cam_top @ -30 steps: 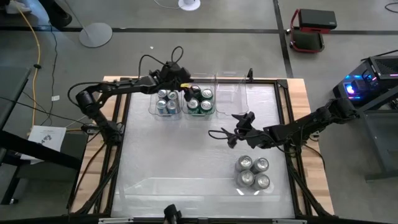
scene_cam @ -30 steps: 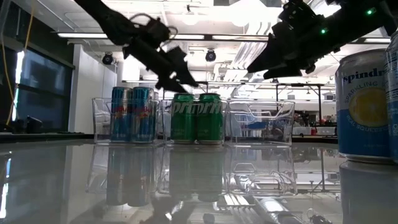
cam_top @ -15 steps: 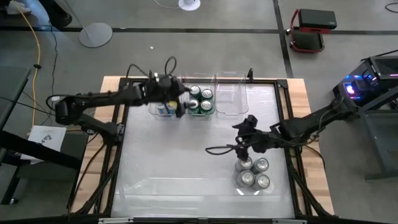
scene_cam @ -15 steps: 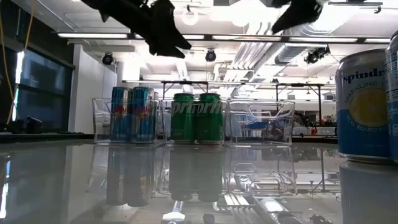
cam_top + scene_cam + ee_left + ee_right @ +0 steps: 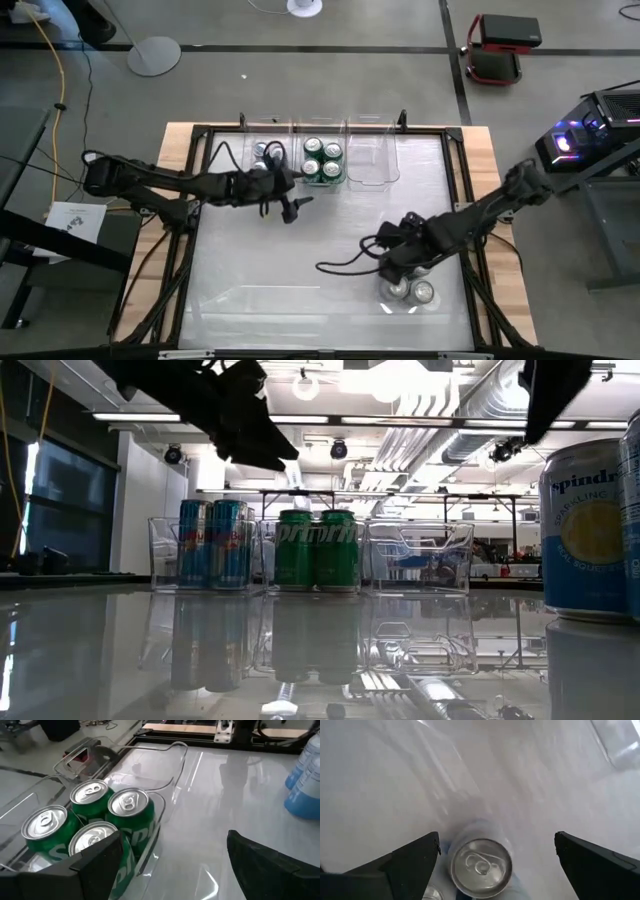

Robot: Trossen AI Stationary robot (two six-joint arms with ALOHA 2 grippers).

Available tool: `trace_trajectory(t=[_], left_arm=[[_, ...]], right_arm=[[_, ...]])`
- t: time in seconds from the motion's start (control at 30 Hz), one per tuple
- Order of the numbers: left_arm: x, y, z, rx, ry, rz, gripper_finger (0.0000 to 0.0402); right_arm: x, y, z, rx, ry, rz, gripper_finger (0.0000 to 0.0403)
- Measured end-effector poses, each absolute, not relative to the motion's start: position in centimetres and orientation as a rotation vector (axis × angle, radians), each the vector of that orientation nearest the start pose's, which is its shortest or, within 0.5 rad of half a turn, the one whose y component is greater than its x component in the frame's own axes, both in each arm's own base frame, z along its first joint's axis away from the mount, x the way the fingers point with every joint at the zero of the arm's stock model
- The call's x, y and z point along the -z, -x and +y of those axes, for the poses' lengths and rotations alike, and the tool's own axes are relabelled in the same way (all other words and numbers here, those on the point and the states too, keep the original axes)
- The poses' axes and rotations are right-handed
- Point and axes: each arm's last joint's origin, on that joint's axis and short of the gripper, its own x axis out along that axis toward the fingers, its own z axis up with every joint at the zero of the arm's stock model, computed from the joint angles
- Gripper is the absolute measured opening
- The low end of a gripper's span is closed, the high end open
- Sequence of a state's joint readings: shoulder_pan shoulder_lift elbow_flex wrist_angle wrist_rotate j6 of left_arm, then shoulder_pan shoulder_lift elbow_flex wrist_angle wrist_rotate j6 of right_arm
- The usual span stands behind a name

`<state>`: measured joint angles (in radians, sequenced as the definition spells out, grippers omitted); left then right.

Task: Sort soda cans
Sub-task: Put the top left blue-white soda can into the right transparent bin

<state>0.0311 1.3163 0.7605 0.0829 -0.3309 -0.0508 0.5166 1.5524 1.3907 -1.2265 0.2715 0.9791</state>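
Blue soda cans stand in the left clear bin, partly under my left arm. Several green cans fill the middle bin, and the right bin holds nothing. A cluster of pale silver-topped cans stands on the table near its right front. My left gripper hangs open in the air, on the near side of the blue and green bins. My right gripper points down, open, above one pale can, its fingers to either side and well clear.
The white tabletop lies bare between the bins and the can cluster. A black frame runs round the table. Loose cables trail from both wrists. In the low view a pale can stands close at the right.
My left gripper has drawn back from above the bins toward the table's near edge, staying open. My right gripper has swung toward the near edge, risen and tipped from nearly level to pointing down over the pale cans, staying open. No can has moved.
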Motion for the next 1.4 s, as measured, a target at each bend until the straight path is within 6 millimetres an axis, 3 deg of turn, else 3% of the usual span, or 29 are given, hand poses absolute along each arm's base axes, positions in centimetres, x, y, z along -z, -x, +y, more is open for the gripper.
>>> trace_trajectory(t=[0.4,0.7,1.07,1.2,1.4], left_arm=[[-24.3,-27.8,1.7,-0.377,-0.057,0.416,0.0333],[-24.3,-27.8,1.7,-0.372,-0.075,0.424,0.0333],[-24.3,-27.8,1.7,-0.371,-0.075,0.422,0.0333],[-24.3,-27.8,1.7,-0.372,-0.074,0.422,0.0333],[-24.2,-27.8,1.7,-0.377,-0.076,0.436,0.0333]], right_arm=[[-27.2,-26.3,13.4,0.48,-0.467,1.365,0.0384],[-24.4,-26.1,12.8,0.482,-0.54,1.454,0.0381],[-22.8,-26.2,12.2,0.439,-0.531,1.459,0.0286],[-23.9,-26.8,11.6,0.436,-0.45,1.406,0.0285],[-30.7,-28.1,9.4,0.419,-0.32,1.256,0.0285]])
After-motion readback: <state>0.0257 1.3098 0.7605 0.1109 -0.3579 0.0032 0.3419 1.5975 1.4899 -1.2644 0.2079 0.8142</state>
